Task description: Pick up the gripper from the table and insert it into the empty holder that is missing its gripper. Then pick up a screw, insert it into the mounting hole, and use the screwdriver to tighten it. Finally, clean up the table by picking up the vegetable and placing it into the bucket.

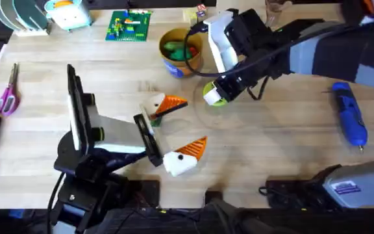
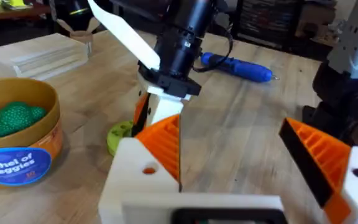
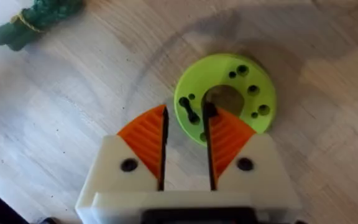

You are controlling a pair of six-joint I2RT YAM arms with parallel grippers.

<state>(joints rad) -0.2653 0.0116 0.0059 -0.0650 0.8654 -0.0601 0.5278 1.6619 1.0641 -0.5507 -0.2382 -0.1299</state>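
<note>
The right arm's fingers point(image 3: 185, 140) are open over the rim of a lime-green disc point(image 3: 229, 93) on the tabletop point(image 1: 271, 143). The left arm's fingers point(image 1: 177, 133) are spread wide, holding nothing. The vegetable point(image 3: 36, 22) lies near the disc. The bucket point(image 1: 180, 51) holds green toy produce.

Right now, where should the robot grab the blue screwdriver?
I'd grab the screwdriver by the middle of its thick blue handle, coming straight down from above. It lies flat on the table with bare wood either side, and its thin metal tip is too slim.
</note>
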